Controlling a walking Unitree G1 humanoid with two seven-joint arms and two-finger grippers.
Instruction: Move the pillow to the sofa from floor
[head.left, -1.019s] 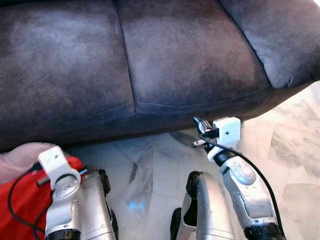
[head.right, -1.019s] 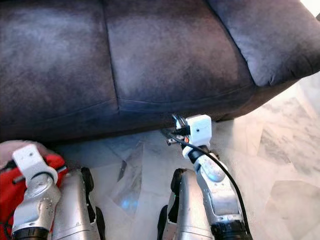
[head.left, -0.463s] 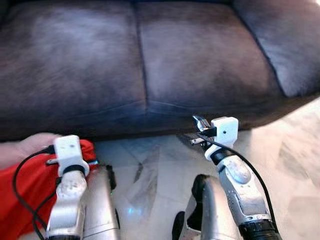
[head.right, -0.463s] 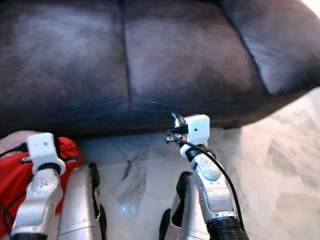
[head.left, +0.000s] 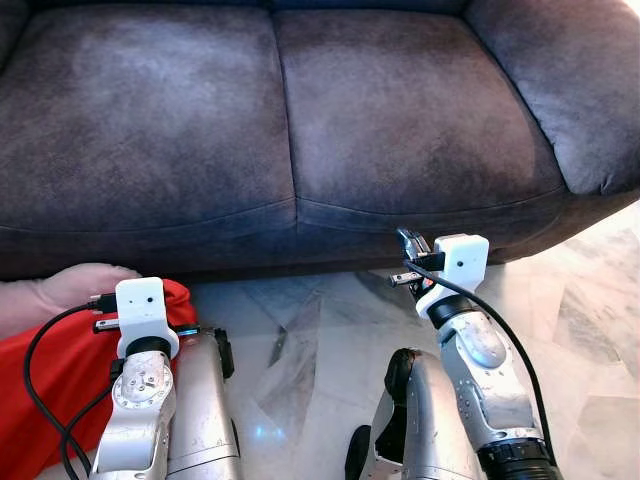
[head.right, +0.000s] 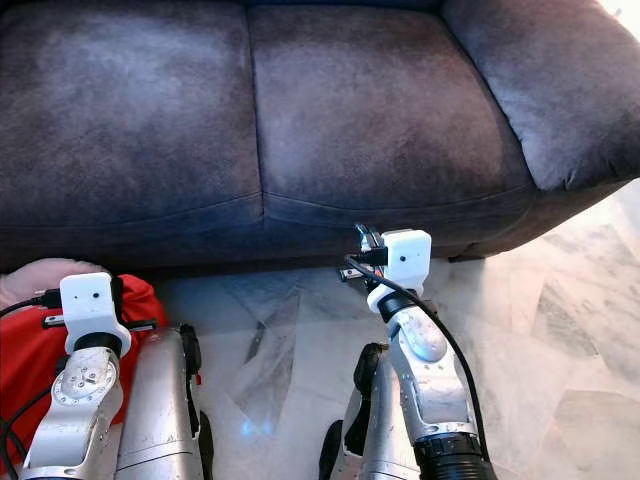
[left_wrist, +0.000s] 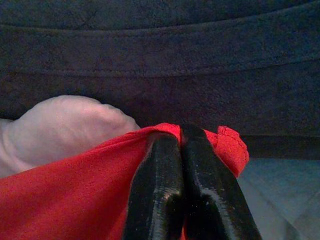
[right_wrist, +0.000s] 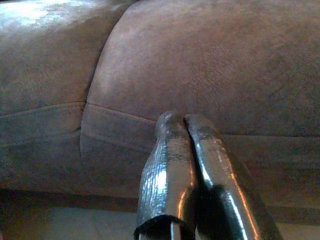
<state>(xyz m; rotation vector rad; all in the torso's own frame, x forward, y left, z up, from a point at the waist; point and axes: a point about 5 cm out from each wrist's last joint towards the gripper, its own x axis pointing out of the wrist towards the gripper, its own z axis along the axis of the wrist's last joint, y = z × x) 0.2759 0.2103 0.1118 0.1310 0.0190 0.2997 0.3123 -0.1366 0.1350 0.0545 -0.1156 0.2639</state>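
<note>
Pillow (left_wrist: 75, 190), red, lies under and against the left gripper's (left_wrist: 182, 137) closed jaws.

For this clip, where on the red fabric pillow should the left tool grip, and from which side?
Best guess: the red fabric pillow's corner nearest the dark grey suede sofa, approached from the robot's side. That corner sticks up free, and the left tool looks shut on it.

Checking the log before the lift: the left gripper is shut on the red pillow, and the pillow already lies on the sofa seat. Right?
Not quite. The left gripper is shut on the red pillow, but the left eye view shows the pillow low beside the robot's left leg, in front of the sofa, not on its seat.
</note>
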